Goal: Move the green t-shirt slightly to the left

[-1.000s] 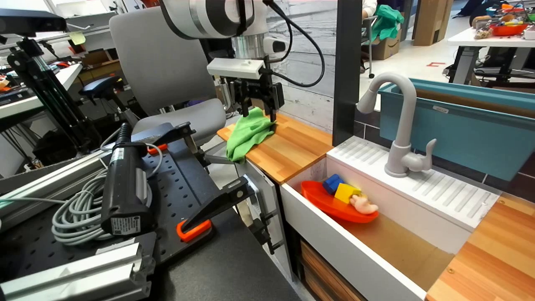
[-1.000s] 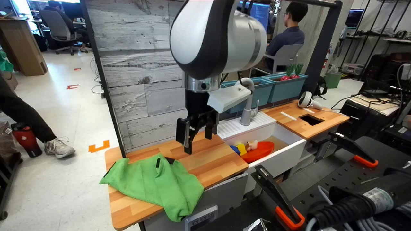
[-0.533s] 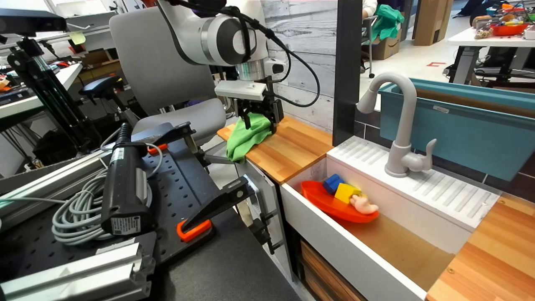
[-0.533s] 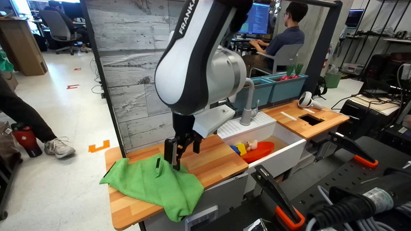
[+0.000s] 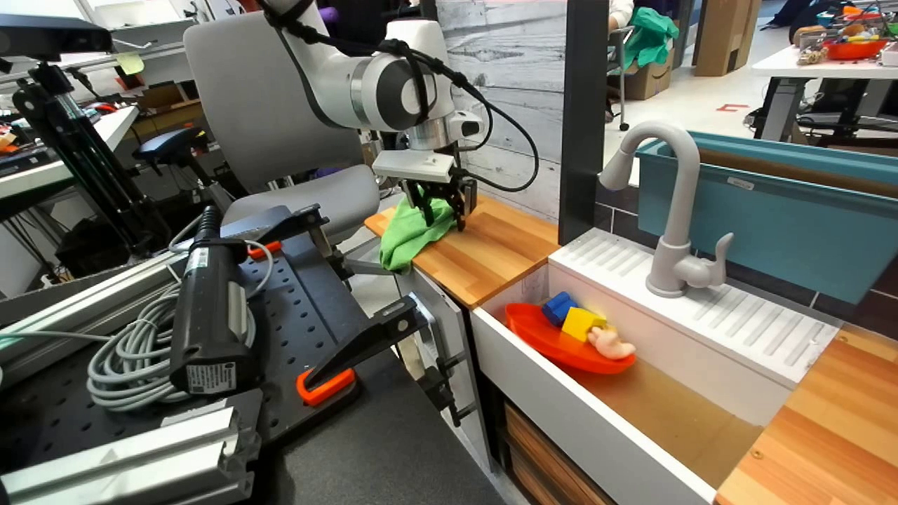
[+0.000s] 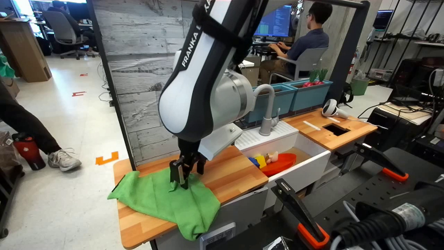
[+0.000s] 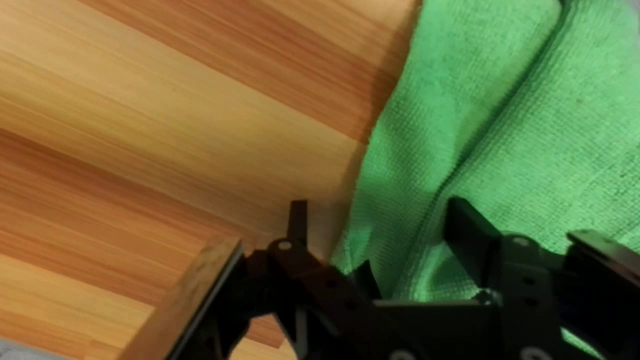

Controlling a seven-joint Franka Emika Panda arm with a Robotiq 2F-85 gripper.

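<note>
Exterior views bright, glare on floor [image 6: 85,121]; wrist view: gripper [image 7: 378,215] dark, blurred

A green cloth [image 6: 170,203] with a woven texture lies rumpled at the end of a wooden counter [image 6: 229,166]. In an exterior view, one part droops over an edge and a corner juts past another; in the wrist view, a fold runs along it.

A lab was indicated by the robot arm [image 6: 184,97], the tripod [image 5: 96,156], the perforated black board [image 5: 309,308] and the orange floor tape [image 6: 106,160]; a kitchen-style sink [image 5: 561,403] was included.
</note>
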